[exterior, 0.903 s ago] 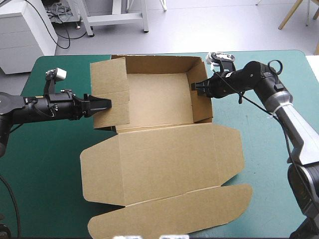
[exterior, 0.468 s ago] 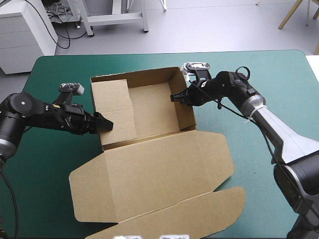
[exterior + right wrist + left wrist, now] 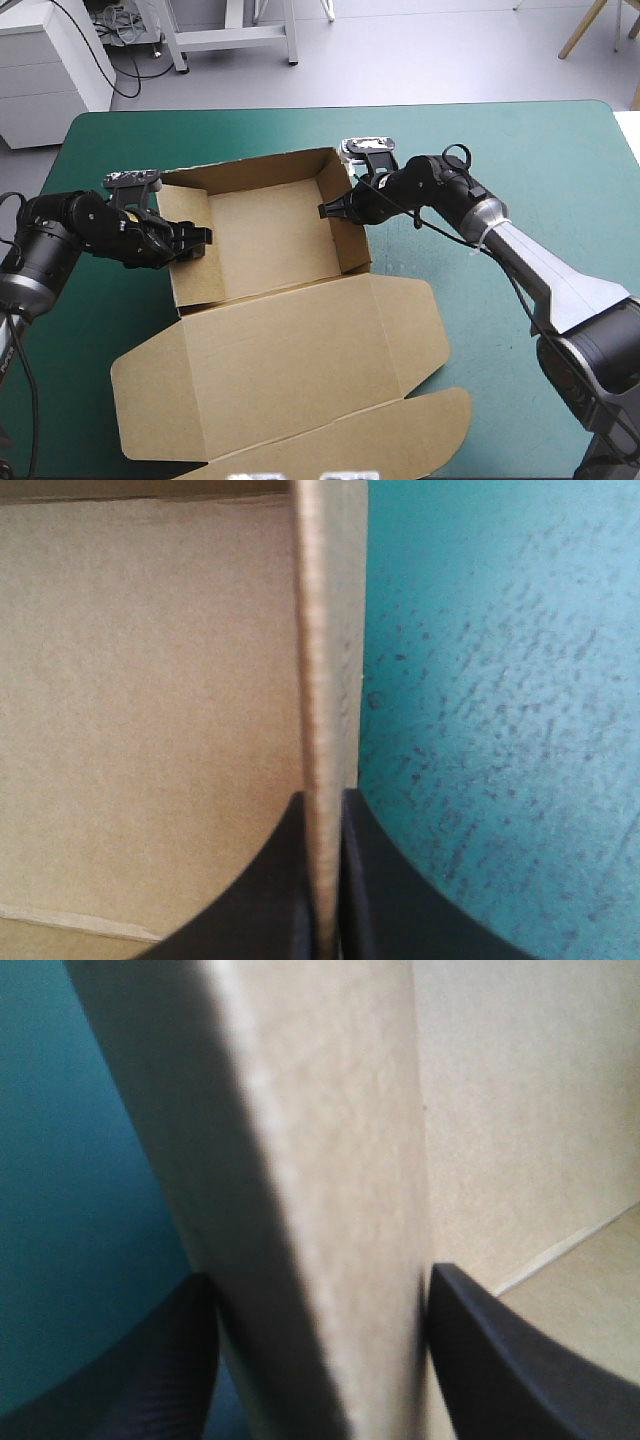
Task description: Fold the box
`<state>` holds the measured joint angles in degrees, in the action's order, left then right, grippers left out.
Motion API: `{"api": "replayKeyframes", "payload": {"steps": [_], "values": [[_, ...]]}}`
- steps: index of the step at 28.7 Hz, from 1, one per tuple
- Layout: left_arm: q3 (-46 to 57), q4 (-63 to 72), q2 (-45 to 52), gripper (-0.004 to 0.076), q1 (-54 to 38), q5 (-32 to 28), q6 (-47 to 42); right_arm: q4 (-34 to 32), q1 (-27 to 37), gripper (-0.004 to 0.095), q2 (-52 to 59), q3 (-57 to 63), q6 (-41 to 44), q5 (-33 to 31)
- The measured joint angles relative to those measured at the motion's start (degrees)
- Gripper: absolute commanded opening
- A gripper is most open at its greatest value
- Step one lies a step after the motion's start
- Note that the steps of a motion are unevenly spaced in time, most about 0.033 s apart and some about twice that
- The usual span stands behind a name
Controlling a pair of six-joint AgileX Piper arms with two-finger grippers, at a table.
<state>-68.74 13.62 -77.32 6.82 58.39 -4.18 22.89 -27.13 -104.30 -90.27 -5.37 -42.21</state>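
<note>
1. Brown box [image 3: 265, 235] sits left of the tabletop's middle; its open tray lies toward the far edge; lid [image 3: 290, 365] flat toward the near edge; end flap [image 3: 350, 440] reaches almost to that edge.
2. Tray sits on the teal-green cover [image 3: 540, 150], its left wall still slanting inward; tray floor shows nothing inside.
3. Left gripper [image 3: 198, 240] is still closing on the left wall [image 3: 330, 1160]; one black finger is outside and one inside; the wall looks thick there, maybe doubled over, can't be sure.
4. Right gripper [image 3: 328, 210] is pinched tight on the right wall [image 3: 325, 630], near its middle; fingers are flat against both faces; cover just beside the outer one.
5. Step in hand, my read: setting the two side walls; the tray is shaped and held only from the right so far; lid and flaps not yet dealt with.
6. Next move likely calls for pressing each wall fully home so it stays put; then letting go one side at a time, since board may spring back; the grip should stay square to the wall to avoid creasing it; the tray must not slide toward the left edge.
</note>
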Motion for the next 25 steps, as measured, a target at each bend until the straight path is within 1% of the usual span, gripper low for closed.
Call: {"api": "replayKeyframes", "payload": {"steps": [2, 3, 4, 9, 14, 17, 21, 22, 23, 25], "values": [[0.0, -0.9, -0.3, 0.0128, 0.0, -0.3, -1.2, -0.3, 0.0, -0.0015, 0.0, 0.0, 0.2, -0.1], [0.0, -1.3, -0.5, 0.0032, 0.0, -0.3, -1.5, -0.5, 0.0, -0.0015, 0.0, 0.0, 0.3, -0.3], [0.0, -1.7, -0.6, -0.0006, 0.0, -0.3, -1.9, -0.7, 0.0, -0.0015, 0.0, 0.0, 0.4, -0.4], [0.1, -6.0, -1.3, -0.0010, 1.0, -1.4, -4.7, -1.1, 0.0, -0.0015, 0.1, 0.0, 1.3, -1.3], [-0.6, -11.0, -2.3, -0.0010, 5.2, -1.8, -8.7, -4.2, 0.0, -0.0016, 0.6, 0.0, 3.6, -2.9], [-3.1, -12.6, -4.7, -0.0010, 8.0, -0.8, -10.3, -8.2, 0.0, -0.0016, 2.0, 0.0, 6.2, -4.9], [-9.3, -13.1, -9.4, -0.0010, 10.9, 1.6, -10.7, -14.8, 0.1, -0.0019, 4.9, 0.0, 10.5, -8.6], [-10.6, -13.1, -10.5, -0.0010, 11.5, 2.2, -10.7, -16.7, 0.1, -0.0019, 5.7, 0.0, 11.8, -9.9], [-13.8, -12.6, -13.4, -0.0010, 12.8, 3.5, -10.7, -20.0, 0.1, -0.0019, 6.8, 0.0, 13.8, -12.7], [-16.4, -11.9, -16.3, -0.0010, 14.1, 4.4, -10.7, -23.6, 0.1, -0.0019, 7.1, -0.1, 15.8, -16.5]]}}
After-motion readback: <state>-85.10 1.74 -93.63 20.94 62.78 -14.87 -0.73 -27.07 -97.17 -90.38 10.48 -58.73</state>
